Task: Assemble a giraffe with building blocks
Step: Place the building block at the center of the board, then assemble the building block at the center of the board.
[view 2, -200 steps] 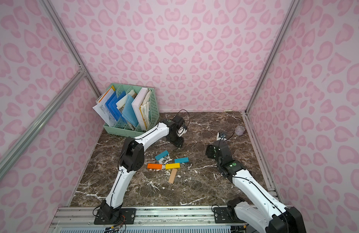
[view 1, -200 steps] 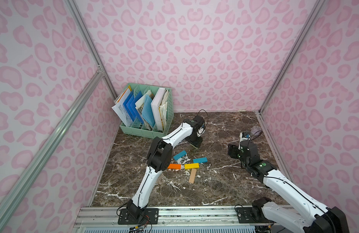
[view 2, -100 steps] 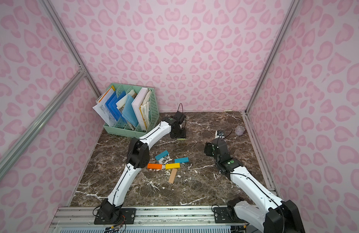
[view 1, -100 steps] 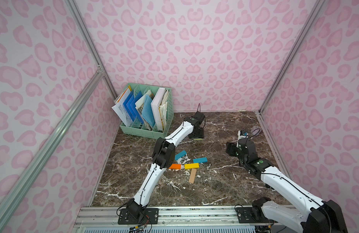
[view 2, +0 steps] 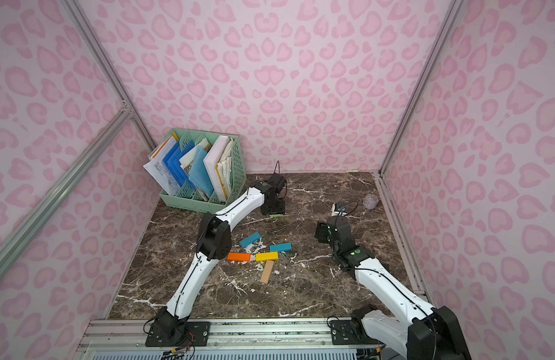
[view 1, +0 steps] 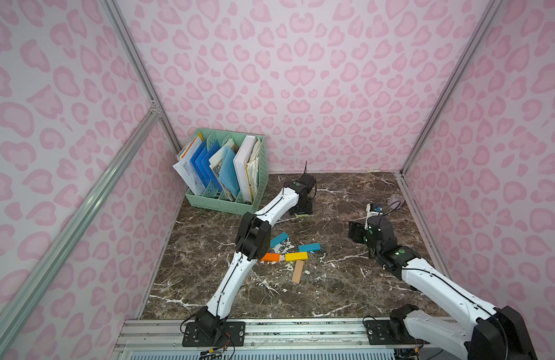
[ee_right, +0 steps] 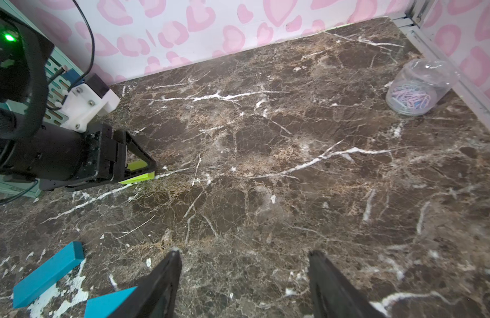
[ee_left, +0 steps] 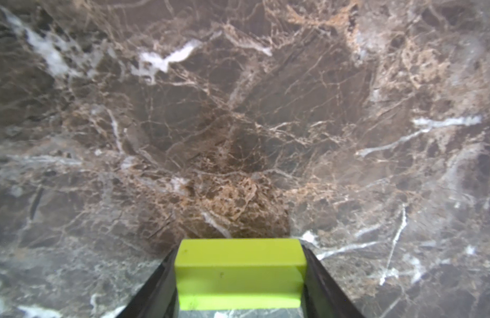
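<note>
Low in the centre of a top view you see the plain tan wooden bar (view 1: 298, 271), then the yellow bar (view 1: 296, 256), orange bar (view 1: 270, 257) and two teal-blue bars (view 1: 278, 239), all lying on the brown marble bench (view 1: 348, 290). Right of centre, your right pincer (ee_right: 244, 253) hangs open and empty. Higher up the frame, your left pincer (ee_left: 238, 250) clamps the short lime-green block (ee_left: 238, 275).

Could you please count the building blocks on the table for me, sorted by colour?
Lime-green block: 1
Blue blocks: 2
Orange block: 1
Yellow block: 1
Tan block: 1
Total: 6
</note>
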You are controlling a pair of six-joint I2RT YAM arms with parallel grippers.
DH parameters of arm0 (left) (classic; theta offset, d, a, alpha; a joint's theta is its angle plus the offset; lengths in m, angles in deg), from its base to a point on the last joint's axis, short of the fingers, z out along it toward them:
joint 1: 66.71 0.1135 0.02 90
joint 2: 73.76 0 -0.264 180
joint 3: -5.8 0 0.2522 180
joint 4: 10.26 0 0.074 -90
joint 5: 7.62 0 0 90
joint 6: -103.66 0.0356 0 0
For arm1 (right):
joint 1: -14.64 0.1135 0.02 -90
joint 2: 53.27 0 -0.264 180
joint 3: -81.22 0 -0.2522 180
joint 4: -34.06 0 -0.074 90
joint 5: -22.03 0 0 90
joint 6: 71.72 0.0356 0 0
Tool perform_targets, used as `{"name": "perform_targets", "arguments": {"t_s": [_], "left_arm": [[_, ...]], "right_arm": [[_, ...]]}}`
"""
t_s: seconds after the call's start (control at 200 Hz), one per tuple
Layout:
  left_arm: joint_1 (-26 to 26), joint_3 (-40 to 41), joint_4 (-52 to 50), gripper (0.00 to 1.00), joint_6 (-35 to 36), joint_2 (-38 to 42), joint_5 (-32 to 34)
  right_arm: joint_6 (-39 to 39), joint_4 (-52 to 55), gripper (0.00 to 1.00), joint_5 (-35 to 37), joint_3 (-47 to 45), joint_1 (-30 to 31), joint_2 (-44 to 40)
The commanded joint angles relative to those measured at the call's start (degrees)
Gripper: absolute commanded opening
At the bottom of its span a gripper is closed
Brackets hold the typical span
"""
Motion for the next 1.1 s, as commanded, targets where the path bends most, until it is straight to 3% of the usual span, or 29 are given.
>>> {"name": "perform_targets", "arguments": {"t_s": [0.0, 0.15, 0.45, 0.505, 0.625, 0.69, 0.86, 0.965, 1.095], "left_arm": [[0.0, -0.2, -2.2, 0.45, 0.0, -0.9, 0.6], [0.0, -0.1, -2.1, 0.66, 0.0, -0.7, 0.8], [-1.1, 0.1, 0.0, 0.89, -0.6, 3.3, 0.1], [-1.4, 0.2, 0.4, 0.98, -0.8, 5.3, -0.5], [-1.4, 2.1, 0.5, 0.98, -1.3, 12.7, -2.3], [-1.4, 8.5, 2.9, 0.99, -0.6, 19.3, -0.9], [2.2, 36.2, 12.4, 0.99, -1.8, 42.2, 5.8], [4.8, 51.1, 18.8, 0.99, 2.0, 54.7, 7.9], [6.3, 61.1, 18.2, 0.99, 5.8, 66.3, 14.4]], "right_arm": [[0.5, -1.3, 0.75, -0.4, -0.4, -0.1, -0.4], [0.1, -1.2, 0.77, -0.5, -0.8, 0.0, -0.9], [0.1, -0.9, 0.78, -0.7, -1.2, 0.1, -0.7], [0.2, -0.9, 0.77, -0.7, -1.0, 0.4, -0.5], [0.4, 0.2, 0.76, 1.9, 0.6, 3.9, 1.6], [1.0, 1.1, 0.76, 3.1, 2.7, 7.0, 4.7], [6.3, 4.5, 0.77, 2.4, 14.0, 15.0, 19.8], [11.2, 12.4, 0.78, 0.4, 27.3, 19.4, 32.8], [22.2, 25.5, 0.76, -2.4, 49.1, 22.7, 49.1]]}}
